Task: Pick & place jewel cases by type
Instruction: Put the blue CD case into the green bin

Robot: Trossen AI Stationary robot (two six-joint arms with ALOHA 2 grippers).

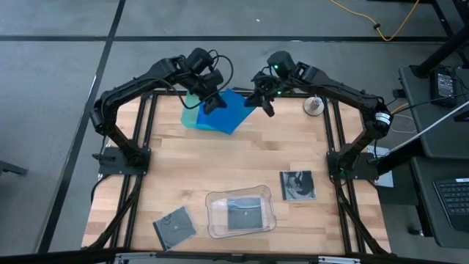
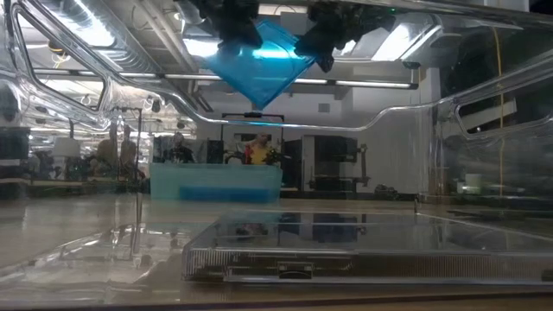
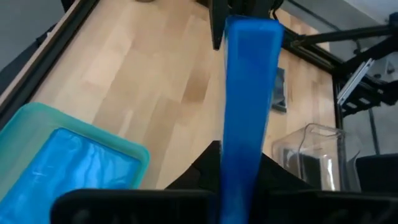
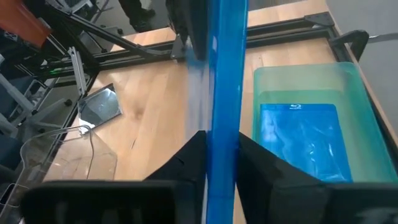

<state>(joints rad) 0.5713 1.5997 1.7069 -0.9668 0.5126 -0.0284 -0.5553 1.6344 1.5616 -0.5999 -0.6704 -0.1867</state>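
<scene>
Above the far edge of the table [image 1: 220,165], a blue jewel case [image 1: 223,112] is hanging in the air, with the left gripper [image 1: 213,103] clamping one side and the right gripper [image 1: 258,102] pinching the opposite side. Below it, another blue case [image 4: 301,140] is lying in the teal tray [image 4: 273,78]. Nearer, one dark case [image 1: 243,214] is sitting in the clear tray [image 1: 213,220], with two others [image 1: 174,226] [image 1: 297,185] lying on either side.
</scene>
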